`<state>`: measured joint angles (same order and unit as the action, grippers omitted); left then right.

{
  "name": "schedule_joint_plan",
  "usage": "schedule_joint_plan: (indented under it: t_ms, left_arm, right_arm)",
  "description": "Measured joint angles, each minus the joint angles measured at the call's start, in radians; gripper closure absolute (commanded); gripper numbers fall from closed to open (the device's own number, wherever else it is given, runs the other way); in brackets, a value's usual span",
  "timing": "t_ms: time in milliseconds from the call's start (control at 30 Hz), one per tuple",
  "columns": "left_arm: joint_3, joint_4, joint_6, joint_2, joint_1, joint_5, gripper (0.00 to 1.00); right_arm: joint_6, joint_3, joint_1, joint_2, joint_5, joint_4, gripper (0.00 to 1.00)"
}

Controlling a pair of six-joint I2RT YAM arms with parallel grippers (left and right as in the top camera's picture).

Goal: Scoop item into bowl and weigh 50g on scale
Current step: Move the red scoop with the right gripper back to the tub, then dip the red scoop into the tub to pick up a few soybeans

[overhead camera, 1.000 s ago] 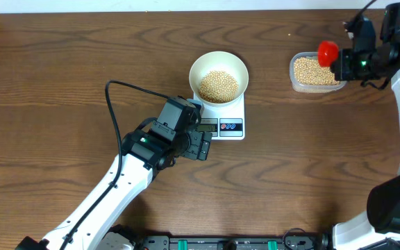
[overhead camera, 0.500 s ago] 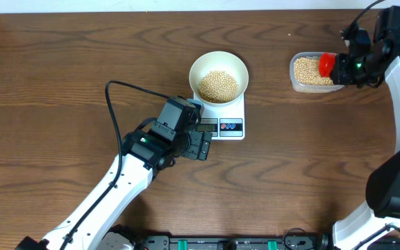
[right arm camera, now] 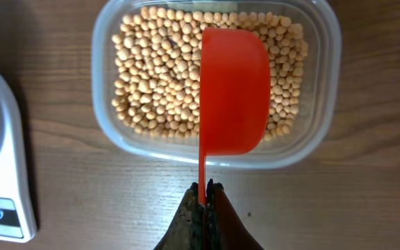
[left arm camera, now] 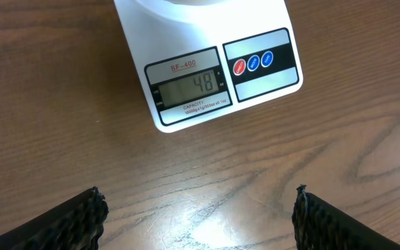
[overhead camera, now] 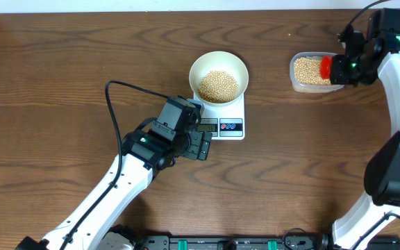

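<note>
red scoop (right arm camera: 233,90), just the one, pinched by its handle in the right gripper (right arm camera: 205,198), jaws pressed tight on it, cup end over the one clear tub (right arm camera: 330,83) of beans (right arm camera: 158,76). can't tell if it touches them. a second heap of beans (overhead camera: 218,85) sits in the single white bowl (overhead camera: 198,69), which stands on the one scale (left arm camera: 186,35). display (left arm camera: 186,87) reads 48, with three round buttons (left arm camera: 253,62) beside it: one red, two blue. left gripper (left arm camera: 198,205) hangs spread wide over the wooden table (overhead camera: 61,62) just in front of the scale, gripping nothing.
</note>
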<state>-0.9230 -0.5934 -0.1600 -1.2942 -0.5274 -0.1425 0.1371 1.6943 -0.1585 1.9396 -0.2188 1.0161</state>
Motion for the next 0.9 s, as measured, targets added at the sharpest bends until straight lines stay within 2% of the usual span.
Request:
schedule_joint_plan:
  t_ms: [367,700,900]
  left_arm:
    - [0.0,0.0,0.0,0.0,0.0,0.0,0.12]
    - [0.0,0.0,0.0,0.0,0.0,0.0,0.12]
    - [0.0,0.0,0.0,0.0,0.0,0.0,0.12]
  right_arm:
    - [-0.003,0.0,0.0,0.098,-0.042,-0.027,0.99]
    - [-0.003,0.0,-0.004,0.095,-0.056,-0.043,0.99]
    - [-0.003,0.0,-0.025,0.034,-0.062,-0.033,0.99]
